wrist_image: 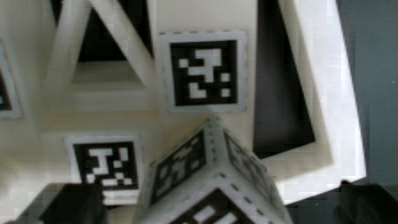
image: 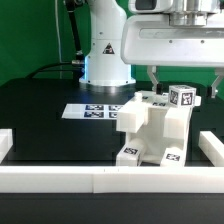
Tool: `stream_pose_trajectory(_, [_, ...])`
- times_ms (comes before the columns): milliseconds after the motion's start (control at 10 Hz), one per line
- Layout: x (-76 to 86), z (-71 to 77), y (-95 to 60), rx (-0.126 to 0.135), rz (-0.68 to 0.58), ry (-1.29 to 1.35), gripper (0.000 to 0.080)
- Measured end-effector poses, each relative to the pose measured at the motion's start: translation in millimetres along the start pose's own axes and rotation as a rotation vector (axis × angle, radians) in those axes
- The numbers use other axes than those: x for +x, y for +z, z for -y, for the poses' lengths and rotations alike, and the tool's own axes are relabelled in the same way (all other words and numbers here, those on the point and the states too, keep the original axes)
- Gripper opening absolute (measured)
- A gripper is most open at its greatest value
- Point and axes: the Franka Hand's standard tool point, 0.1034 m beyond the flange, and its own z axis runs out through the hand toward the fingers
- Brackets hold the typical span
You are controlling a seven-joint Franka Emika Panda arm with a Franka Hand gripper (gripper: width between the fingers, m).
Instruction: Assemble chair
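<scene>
Black tabletop [image: 40, 125] is ringed by white rails [image: 60, 178], so parts are kept in reach. Chair [image: 152, 128] is lying near front rail, mostly joined. Gripper [image: 183, 78] is hung just above, jaws spread wide, nothing held.

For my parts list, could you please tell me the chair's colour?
The chair is white with black-and-white square tags, best seen in the exterior view.

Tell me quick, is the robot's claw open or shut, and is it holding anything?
Gripper: open, jaws wide on either side of the top of the chair, holding nothing.
</scene>
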Motion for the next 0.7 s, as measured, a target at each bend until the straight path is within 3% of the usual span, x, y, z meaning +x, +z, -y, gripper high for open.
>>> stream_pose_trajectory(500, [0.4,-1.7,0.3,-0.001,-0.001,-0.222,0.0639])
stream_pose_trajectory(700, [0.6,-2.0,0.3,-0.001,-0.001,-0.221,0.0283])
